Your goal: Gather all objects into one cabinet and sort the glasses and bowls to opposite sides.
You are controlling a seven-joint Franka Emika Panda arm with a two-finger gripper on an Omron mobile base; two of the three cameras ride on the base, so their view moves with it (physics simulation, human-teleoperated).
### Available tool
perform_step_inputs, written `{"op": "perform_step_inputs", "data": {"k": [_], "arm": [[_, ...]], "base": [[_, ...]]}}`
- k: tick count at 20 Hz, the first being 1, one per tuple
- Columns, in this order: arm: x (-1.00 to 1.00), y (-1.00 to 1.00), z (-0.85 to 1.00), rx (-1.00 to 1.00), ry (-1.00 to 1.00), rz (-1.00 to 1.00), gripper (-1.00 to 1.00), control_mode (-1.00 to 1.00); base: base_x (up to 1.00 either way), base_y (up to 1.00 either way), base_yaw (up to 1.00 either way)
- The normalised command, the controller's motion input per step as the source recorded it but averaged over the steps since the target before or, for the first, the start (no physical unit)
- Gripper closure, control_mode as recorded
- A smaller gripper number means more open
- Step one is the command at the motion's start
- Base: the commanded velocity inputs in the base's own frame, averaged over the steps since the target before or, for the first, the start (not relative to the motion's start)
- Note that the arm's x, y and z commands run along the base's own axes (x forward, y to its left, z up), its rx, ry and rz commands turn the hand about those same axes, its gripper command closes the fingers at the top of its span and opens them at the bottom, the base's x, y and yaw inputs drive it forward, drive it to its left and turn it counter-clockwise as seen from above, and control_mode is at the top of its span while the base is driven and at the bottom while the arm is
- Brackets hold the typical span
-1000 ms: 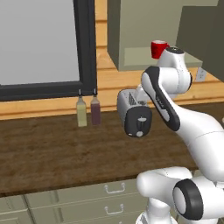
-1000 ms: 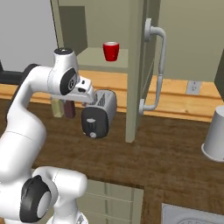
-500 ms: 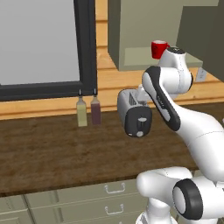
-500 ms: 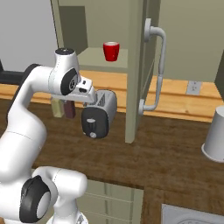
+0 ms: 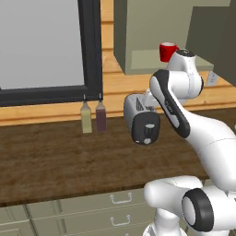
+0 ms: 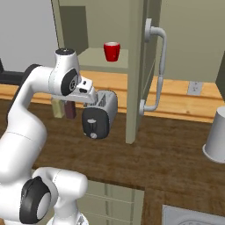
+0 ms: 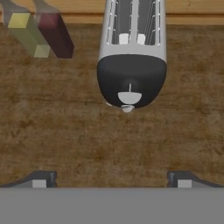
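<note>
The claw (image 7: 112, 177) hangs above the wooden bench (image 7: 52, 127) with its two dark tips spread as wide as they go and nothing between them. Below it in the hand view stands a silver toaster (image 7: 131, 52) with a black end face, and beside that two slim bottles, one yellowish (image 7: 28, 33) and one dark red (image 7: 54, 35). No brand, label or lettering can be read on any of them.

The bright red cup (image 6: 112, 51) stands upright on the pale shelf (image 6: 94, 57) of the grey-green wall cabinet (image 5: 138, 27), whose tall door (image 6: 139, 70) stands open, its curved light-grey handle (image 6: 159, 70) facing outward. A pale cylindrical container (image 6: 215, 140) sits on the bench well to the right of the toaster.
</note>
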Motion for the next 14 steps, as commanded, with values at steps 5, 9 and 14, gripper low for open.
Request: {"op": "perform_step_inputs", "data": {"k": [5, 9, 14], "arm": [[0.0, 0.0, 0.0, 0.0, 0.0, 0.0, -1.0, 1.0], [0.0, -0.26, 0.43, 0.0, -0.04, -0.01, -1.0, -1.0], [0.0, -0.39, 0.57, 0.0, -0.01, -0.01, -1.0, -1.0]], "base": [[0.0, -0.07, 0.0], [0.0, 0.0, 0.0], [0.0, 0.0, 0.0]]}}
